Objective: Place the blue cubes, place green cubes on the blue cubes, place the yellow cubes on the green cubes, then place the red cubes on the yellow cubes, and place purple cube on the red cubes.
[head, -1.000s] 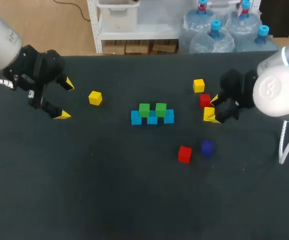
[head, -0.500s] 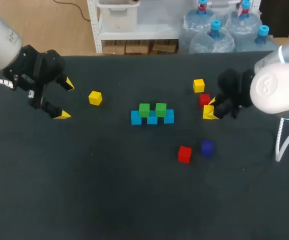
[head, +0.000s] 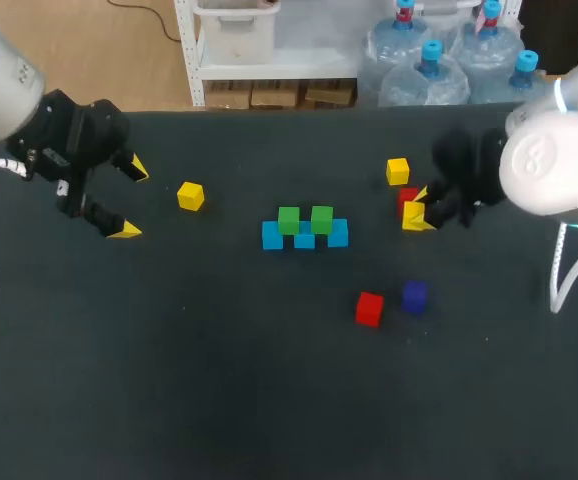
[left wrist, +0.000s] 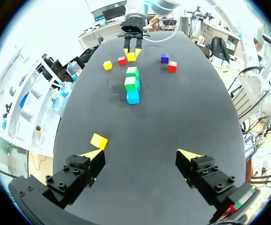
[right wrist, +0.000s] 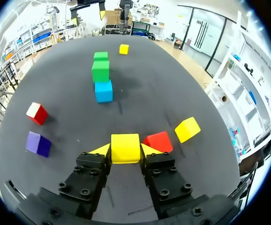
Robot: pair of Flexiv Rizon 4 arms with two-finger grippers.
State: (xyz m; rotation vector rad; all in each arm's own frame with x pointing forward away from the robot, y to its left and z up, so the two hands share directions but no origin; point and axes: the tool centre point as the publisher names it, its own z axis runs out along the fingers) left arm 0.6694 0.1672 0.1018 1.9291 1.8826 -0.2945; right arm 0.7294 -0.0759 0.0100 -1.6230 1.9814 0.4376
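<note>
The right claw [head: 415,214] was closed on a yellow cube [right wrist: 125,148], both yellow tips pressing it from either side, with a red cube [head: 407,198] just beside it. The target lay at 9 o'clock from that claw in the head view: two green cubes [head: 304,218] sitting on a row of three blue cubes [head: 338,235] near the middle of the bench [head: 269,400]. The row's long axis ran from 9 to 3 o'clock, so it pointed straight at the right claw. In the right wrist view the claw saw the row end-on, ahead at about 11 o'clock, with one green cube hiding behind the other.

By my reading, the carry would be a plain sideways run toward 9 o'clock, and the near green cube would come under the claw first.

The left claw [head: 130,201] hung wide open and held nothing, farther from the row than the right. A second yellow cube [head: 190,195] lay at its 3 o'clock.
</note>
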